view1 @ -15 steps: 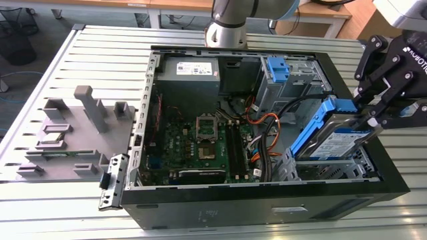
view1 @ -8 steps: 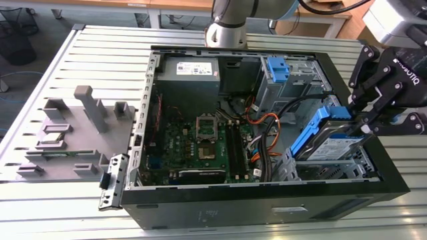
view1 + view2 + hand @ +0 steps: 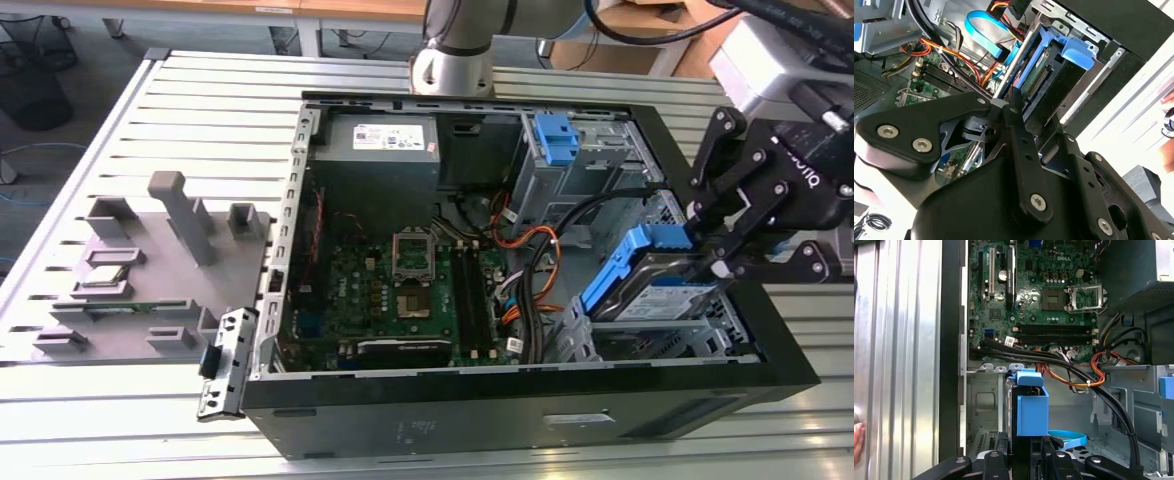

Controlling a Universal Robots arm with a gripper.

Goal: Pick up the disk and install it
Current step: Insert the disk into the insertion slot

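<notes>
Fingers (image 3: 1016, 131) around disk (image 3: 663, 297), cables (image 3: 1019, 355) alongside

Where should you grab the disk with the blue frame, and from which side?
Probably by its flat faces at the raised end, coming from above. The disk leans tilted in the metal cage, with walls close around its lower end, so only the raised end is free. The gripper pinches it there.

An open computer case (image 3: 534, 400) lies on the slatted worktop (image 3: 214, 100), motherboard (image 3: 400, 290) and grey power supply (image 3: 387, 150) exposed; a grey fixture (image 3: 134, 270) sits at the exterior view's left.
</notes>
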